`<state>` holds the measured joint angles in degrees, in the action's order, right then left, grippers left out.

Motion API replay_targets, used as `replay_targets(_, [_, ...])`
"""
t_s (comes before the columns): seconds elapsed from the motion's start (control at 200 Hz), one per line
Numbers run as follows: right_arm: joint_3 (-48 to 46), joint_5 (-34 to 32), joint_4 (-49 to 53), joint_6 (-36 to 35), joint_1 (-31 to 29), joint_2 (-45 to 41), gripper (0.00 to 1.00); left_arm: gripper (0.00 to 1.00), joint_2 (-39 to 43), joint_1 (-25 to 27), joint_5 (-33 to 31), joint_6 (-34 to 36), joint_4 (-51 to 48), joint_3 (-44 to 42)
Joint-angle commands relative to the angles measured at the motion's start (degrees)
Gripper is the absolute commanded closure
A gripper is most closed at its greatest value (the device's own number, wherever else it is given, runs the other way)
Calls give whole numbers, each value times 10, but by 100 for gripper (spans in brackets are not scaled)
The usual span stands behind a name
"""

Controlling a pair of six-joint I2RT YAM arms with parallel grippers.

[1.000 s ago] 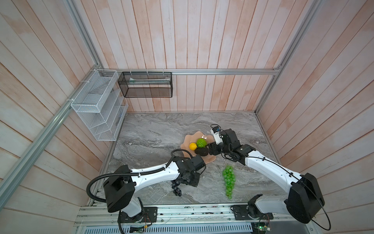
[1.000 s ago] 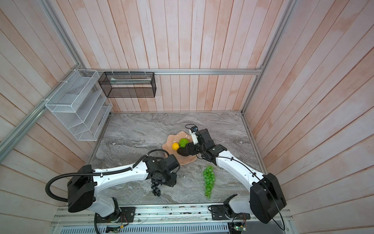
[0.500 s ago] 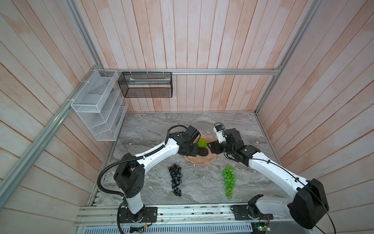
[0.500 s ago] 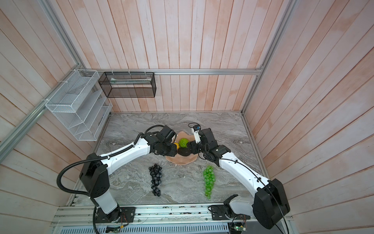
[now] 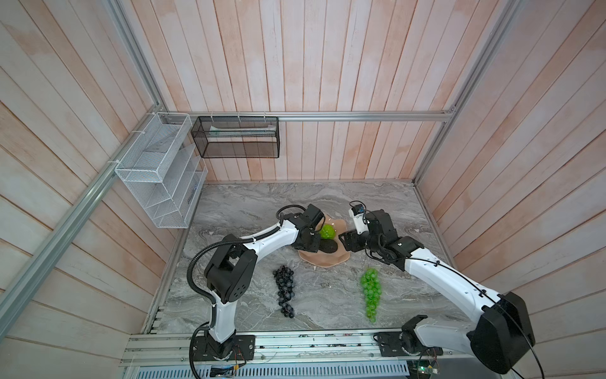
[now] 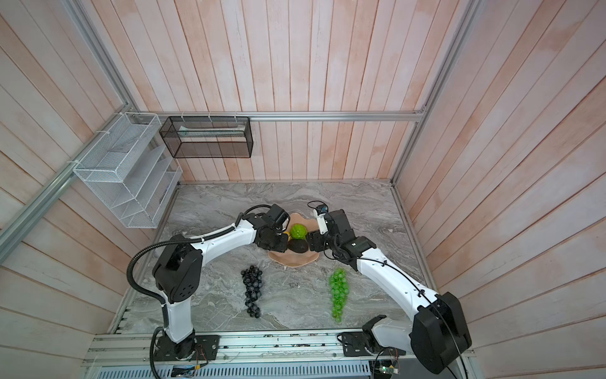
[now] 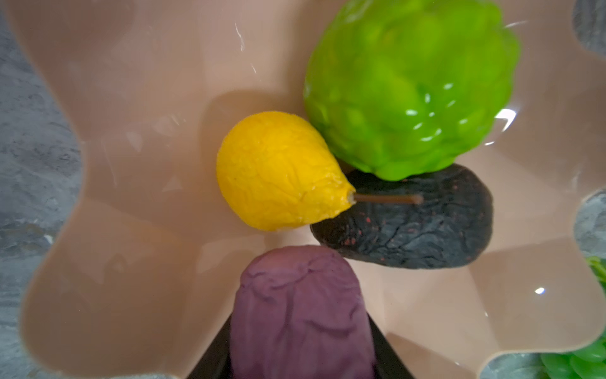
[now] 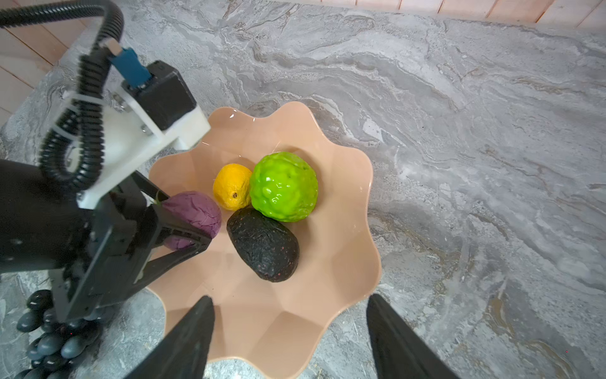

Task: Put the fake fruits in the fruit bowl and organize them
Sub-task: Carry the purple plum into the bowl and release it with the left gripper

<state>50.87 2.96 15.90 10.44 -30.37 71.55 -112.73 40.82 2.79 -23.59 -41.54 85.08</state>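
Left pincer (image 8: pixel 185 221) grasps the small purple fruit (image 7: pixel 301 311), matte and wrinkled, its long axis pointing toward the middle of the fruit bowl (image 8: pixel 344 262); right pincer (image 8: pixel 290 297) gapes, released.

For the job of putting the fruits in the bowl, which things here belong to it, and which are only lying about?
Belong to the job: pink bowl, yellow fruit, bumpy green ball, avocado, purple fruit, black grapes, green grapes.

Only lying about: white wire rack, black mesh basket, both on the walls.
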Motion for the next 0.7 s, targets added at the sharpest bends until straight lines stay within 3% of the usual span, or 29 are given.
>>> replay_targets(0.0, [-10,1,7,-4,5,-7,26,54,-16,-1,6,7,22,14])
replay_targets(0.105, [-10,3,8,-6,8,-8,26,50,-21,-2,6,7,28,16])
replay_targets(0.3, [-10,3,11,-6,9,-5,26,32,-16,-2,6,9,27,20])
replay_targets(0.695, [-18,6,26,12,9,-32,27,28,61,-1,-2,12,4,8])
